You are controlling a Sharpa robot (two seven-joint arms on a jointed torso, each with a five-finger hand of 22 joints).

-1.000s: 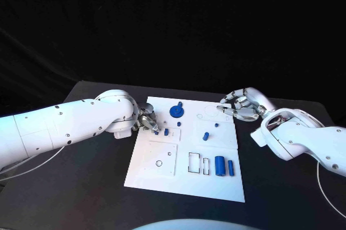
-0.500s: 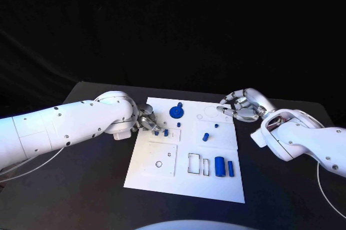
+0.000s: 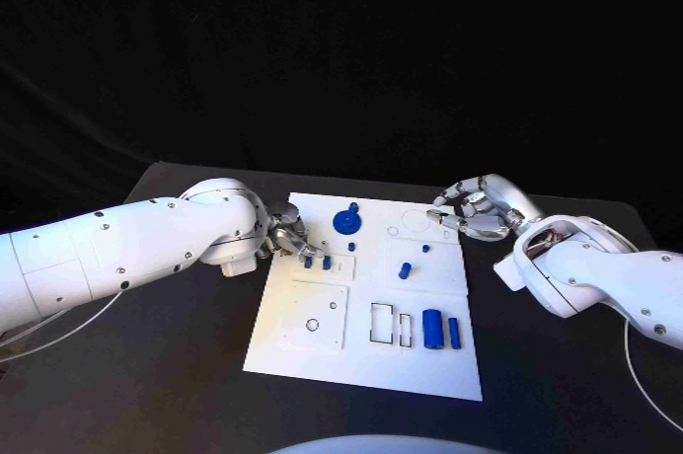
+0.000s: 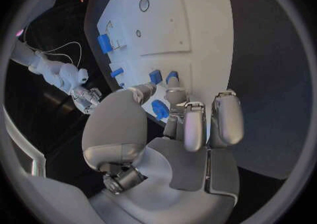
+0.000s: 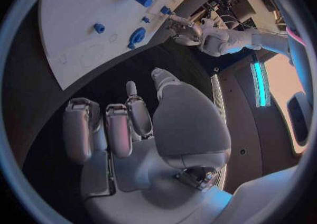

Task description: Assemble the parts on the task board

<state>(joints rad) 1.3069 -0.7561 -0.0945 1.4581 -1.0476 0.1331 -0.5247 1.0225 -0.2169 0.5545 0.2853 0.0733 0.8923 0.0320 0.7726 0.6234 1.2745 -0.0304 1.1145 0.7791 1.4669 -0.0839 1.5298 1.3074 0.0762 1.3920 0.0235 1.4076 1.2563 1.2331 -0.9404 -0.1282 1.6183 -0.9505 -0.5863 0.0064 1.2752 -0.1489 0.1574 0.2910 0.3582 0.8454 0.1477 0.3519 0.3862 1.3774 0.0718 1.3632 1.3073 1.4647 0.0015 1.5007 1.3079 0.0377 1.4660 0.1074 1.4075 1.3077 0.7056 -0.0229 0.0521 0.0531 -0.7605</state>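
Flat white matt plastic task board (image 3: 299,336) lay on matt black surface (image 3: 171,375); small blue plastic parts (image 3: 432,328) smooth; silver metal fingers (image 4: 194,126) satin-glossy.

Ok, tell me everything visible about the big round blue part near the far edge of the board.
The round blue part is a flat, disc-like piece, plastic by its look, with a small knob or tab sticking out on its far side. It lies on the white board near the far edge, roughly mid-width. Nothing touches it: the left robot hand is nearer the board's left edge by two small blue pieces, and the right robot hand hovers off the far right corner. Finer detail is too small to tell.
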